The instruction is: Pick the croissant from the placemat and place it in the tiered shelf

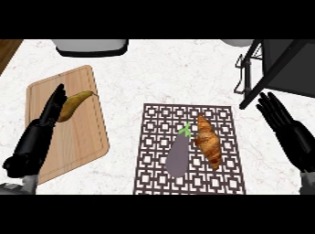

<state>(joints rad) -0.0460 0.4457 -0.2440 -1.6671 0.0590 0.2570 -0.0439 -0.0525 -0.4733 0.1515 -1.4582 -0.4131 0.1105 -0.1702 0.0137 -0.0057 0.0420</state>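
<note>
Ok, croissant (208, 142) sitting on the patterned placemat (156, 183), lying lengthwise, right up alongside an eggplant (178, 157) on its left, the two look touching or as good as. Right hand (293, 135) is off the mat's right edge over bare counter (139, 77), fingers straight and spread, pointing up-frame, holding nothing. So the croissant's to the left of those fingers, near but apart, no contact yet. Left hand (37, 139) is over the wooden cutting board (86, 141), fingers straight, tips just by a banana (72, 106), not wrapped round it, resting by the look. Tiered shelf (291, 68) is top right, dark frame, just beyond the right hand's fingertips, so a short carry once it's up. Handling, my read: light, flaky, soft crust, it'll crush or shed if squeezed hard; not slippery. Best hold prob. across the thick middle, thumb one side, fingers the other, not at the tapered ends, which could snap off. Catch is the eggplant crowding the left flank, so whichever finger goes down that side has little room, and may nudge the veg. Coming in from the right and above looks cleanest.
</note>
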